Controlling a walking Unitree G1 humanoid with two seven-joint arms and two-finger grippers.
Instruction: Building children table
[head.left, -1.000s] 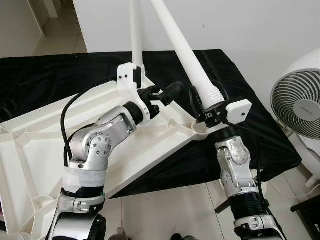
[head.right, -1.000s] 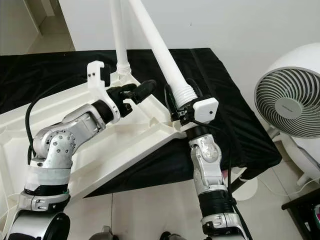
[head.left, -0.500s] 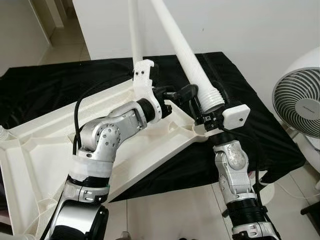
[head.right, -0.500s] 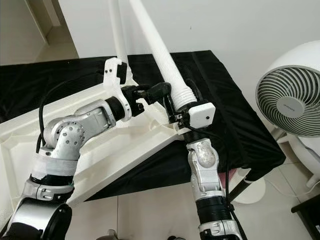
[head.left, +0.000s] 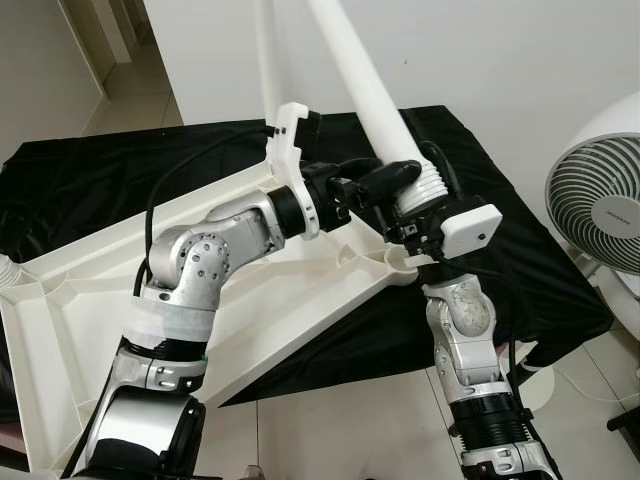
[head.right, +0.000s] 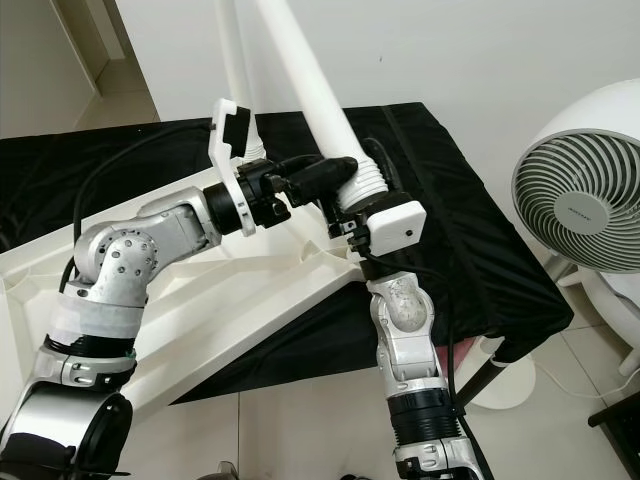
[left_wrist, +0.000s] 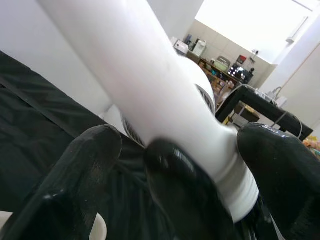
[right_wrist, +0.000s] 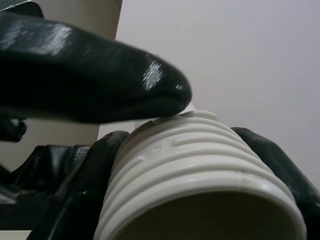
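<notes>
Black-draped surface (head.left: 90, 170) by white wall, fan (head.left: 600, 205) at right; upturned white tabletop (head.left: 90, 300) on it, far leg (head.left: 266, 60) already seated; second leg (head.left: 365, 85) unseated above near-right corner socket (head.left: 400, 265); right gripper (head.left: 420, 222) clamps its threaded end, left gripper (head.left: 385, 180) open at shaft just above; remaining legs still to fit

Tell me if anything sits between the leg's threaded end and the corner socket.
The right gripper's body does. The leg is held by the right hand at its threaded end, just above the socket on the tabletop; the left hand is open at it higher up.
</notes>
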